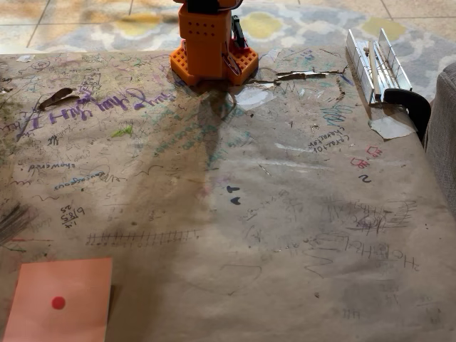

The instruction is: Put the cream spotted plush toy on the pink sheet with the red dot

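Observation:
The pink sheet with the red dot (60,299) lies flat at the near left corner of the brown paper-covered table (285,214), its red dot (58,303) near the middle. The cream spotted plush toy is out of view. The orange base of the arm (211,46) stands at the far middle edge of the table; its upper part runs out of the top of the picture. The arm casts a long shadow down the table toward the sheet.
The table paper is covered in scribbles and writing. A clear metal-edged rack (376,64) with a black clamp (407,105) sits at the far right. A grey upholstered edge (445,135) borders the right side. A patterned rug lies behind the table.

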Controlling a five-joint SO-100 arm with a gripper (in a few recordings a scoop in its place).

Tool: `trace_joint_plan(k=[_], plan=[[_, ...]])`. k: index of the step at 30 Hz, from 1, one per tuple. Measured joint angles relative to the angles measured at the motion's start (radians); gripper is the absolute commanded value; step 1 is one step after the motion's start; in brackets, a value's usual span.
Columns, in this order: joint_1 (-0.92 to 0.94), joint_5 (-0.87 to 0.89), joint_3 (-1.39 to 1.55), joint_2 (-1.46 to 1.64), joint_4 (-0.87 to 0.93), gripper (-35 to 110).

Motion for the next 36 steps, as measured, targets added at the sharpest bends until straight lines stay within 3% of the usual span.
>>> trace_joint_plan(k=[10, 13, 16, 19, 21, 25, 36], plan=[[0.015, 0.051, -0.017, 0.000, -0.008, 0], [0.028, 0.071, 0.032, 0.002, -0.012, 12], [0.091, -0.020, 0.264, -0.003, -0.110, 32], [0.138, -0.267, 0.653, -0.011, -0.393, 32], [0.137, -0.337, 0.943, -0.014, -0.537, 31], [0.124, -0.324, 1.402, -0.051, -0.512, 30], [0.146, -0.278, 1.431, -0.044, -0.568, 29]])
